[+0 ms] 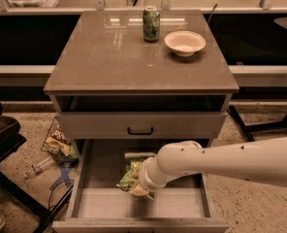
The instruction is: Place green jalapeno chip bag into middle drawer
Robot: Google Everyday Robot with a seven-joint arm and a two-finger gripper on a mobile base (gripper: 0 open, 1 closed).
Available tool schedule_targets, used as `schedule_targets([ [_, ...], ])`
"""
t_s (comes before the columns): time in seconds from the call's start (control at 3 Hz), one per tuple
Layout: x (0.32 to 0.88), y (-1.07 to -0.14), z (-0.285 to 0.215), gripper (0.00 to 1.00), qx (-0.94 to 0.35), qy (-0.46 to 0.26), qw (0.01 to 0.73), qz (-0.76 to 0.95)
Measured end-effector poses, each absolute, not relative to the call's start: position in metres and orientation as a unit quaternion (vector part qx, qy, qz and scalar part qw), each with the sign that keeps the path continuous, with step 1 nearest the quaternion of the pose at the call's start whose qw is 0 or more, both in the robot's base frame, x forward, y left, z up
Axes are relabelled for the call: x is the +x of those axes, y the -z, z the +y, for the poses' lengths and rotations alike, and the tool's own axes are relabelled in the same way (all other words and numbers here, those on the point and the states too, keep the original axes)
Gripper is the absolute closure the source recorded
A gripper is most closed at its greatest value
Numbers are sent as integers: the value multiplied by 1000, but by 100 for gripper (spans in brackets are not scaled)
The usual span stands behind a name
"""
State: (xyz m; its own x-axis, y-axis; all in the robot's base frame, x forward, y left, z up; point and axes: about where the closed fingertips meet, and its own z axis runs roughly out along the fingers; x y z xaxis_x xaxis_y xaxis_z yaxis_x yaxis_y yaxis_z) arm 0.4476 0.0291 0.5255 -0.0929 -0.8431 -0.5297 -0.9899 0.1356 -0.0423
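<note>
1. Your gripper point(140, 188) is low inside the open middle drawer point(109, 205), a little left of the drawer's centre and about halfway between its back and its front.
2. The white arm point(231, 161) comes in from the right edge and crosses over the right wall of the drawer, so its thick wrist covers most of the gripper.
3. Because of this you cannot tell if the jaws, which are about half open and still opening, have hold of anything.
4. The green jalapeno chip bag point(130, 171) is also inside the middle drawer, touching the end of the gripper. Its white top band points to the back of the drawer and its crumpled green lower part meets the gripper.
5. You cannot tell if the bag lies on the pale floor of the drawer or is a little above it.
6. Above the open drawer you see a closed drawer front point(100, 125) with a black bar handle point(140, 130), and above that an open dark slot under the top of the desk point(109, 57).
7. On the desk, toward the back, a green soda can point(151, 23) stands upright, and a pale bowl point(184, 42) stands near it on the right, not touching it.
8. On the ground to the left of the desk a darker snack bag point(60, 142) lies beside the drawer's left wall, and a plastic bottle point(37, 168) lies further left.
</note>
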Motion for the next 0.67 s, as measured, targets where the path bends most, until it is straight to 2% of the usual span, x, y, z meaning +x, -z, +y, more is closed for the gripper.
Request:
schedule_targets([
  [0.33,447,-525,30,30,-637,-166,221,720],
  [0.67,446,-524,30,1,-637,-167,220,719],
])
